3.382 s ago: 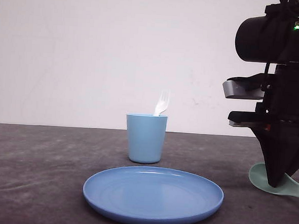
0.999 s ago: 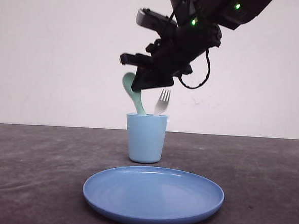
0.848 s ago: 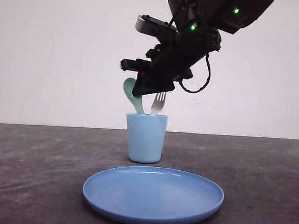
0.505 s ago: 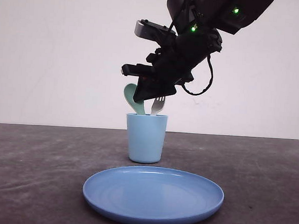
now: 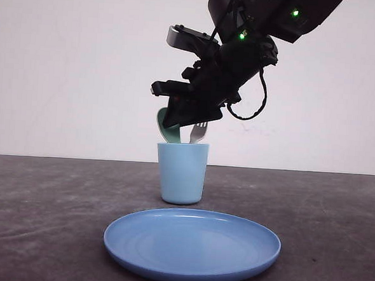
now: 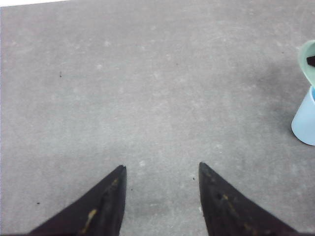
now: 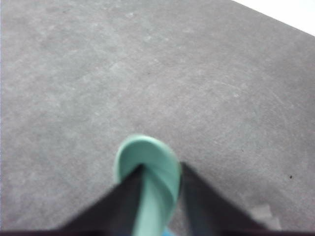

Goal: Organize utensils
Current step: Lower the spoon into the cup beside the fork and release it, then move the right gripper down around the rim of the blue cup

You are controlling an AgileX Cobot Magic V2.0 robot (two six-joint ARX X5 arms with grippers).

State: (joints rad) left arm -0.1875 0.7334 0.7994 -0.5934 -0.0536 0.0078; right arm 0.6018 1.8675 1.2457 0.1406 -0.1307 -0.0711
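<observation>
Right gripper point(image 5: 176, 122): closed on spoon, above cup.
Spoon point(image 5: 165, 131): bowl up, handle down inside cup point(image 5: 182, 173).
Fork point(image 5: 199, 133): standing in cup, tines up.
Left gripper point(image 6: 161, 184): jaws apart, holding nothing, over table point(image 6: 147, 88).

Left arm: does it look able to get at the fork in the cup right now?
Probably not cleanly. The right gripper, shut on the spoon, hangs directly over the cup, crowding the fork. The left gripper is open above bare table.
</observation>
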